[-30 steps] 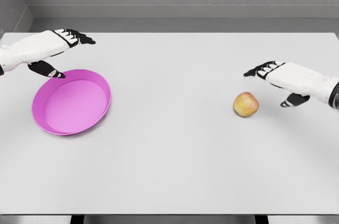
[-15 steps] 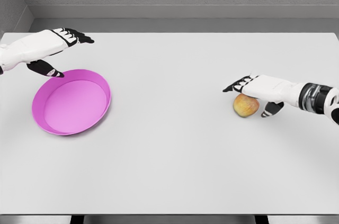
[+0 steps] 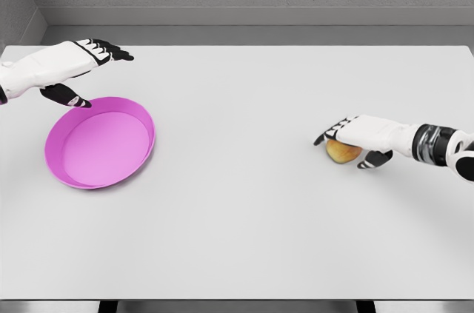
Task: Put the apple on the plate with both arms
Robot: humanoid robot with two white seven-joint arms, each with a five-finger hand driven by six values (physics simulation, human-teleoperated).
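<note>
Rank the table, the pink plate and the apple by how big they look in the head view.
1. table
2. pink plate
3. apple, partly covered by the right hand

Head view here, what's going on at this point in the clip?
The right hand lies over the apple on the right side of the white table, palm down, fingers draped across the top; a closed grip is not evident. The apple sits on the table, far from the pink plate, which is empty at the left. The left hand hovers open by the plate's far rim, thumb tip near its edge. So the pickup is just beginning.
</note>
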